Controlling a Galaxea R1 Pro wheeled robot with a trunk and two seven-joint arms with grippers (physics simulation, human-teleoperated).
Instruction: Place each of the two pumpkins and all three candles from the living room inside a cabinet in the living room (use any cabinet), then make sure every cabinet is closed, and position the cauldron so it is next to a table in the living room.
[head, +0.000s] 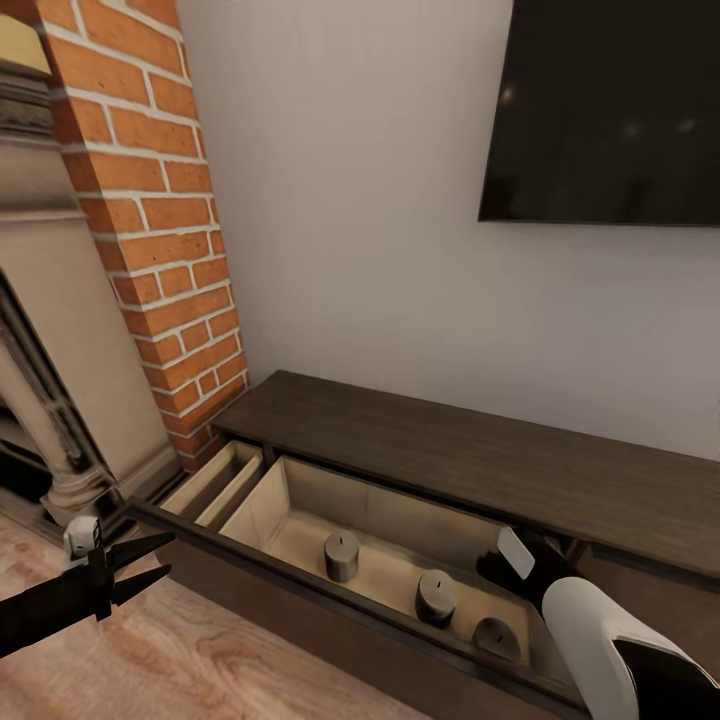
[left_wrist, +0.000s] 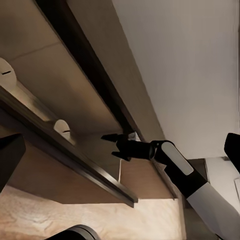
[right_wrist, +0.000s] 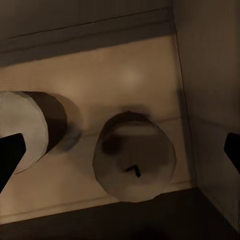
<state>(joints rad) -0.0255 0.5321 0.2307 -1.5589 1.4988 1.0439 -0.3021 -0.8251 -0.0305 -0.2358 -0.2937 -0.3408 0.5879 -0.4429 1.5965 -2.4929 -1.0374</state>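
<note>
The low dark brown cabinet (head: 450, 450) has a drawer (head: 300, 590) pulled out, with pale wood inside. Three beige-grey candles stand in it: one on the left (head: 341, 555), one in the middle (head: 436, 597) and one on the right (head: 497, 637). My right gripper (right_wrist: 121, 152) hangs open over the drawer's right end, directly above the right candle (right_wrist: 134, 156), and grips nothing. Beside it stands the middle candle (right_wrist: 25, 130). My left gripper (head: 170, 555) is open and empty, in front of the drawer's left corner. The pumpkins, cauldron and table are out of view.
A red brick chimney (head: 160, 200) and a stone fireplace (head: 50, 350) stand left of the cabinet. A black TV (head: 610, 110) hangs on the wall above. A narrower drawer compartment (head: 215, 480) lies open at the left. Light wood floor (head: 200, 660) runs in front.
</note>
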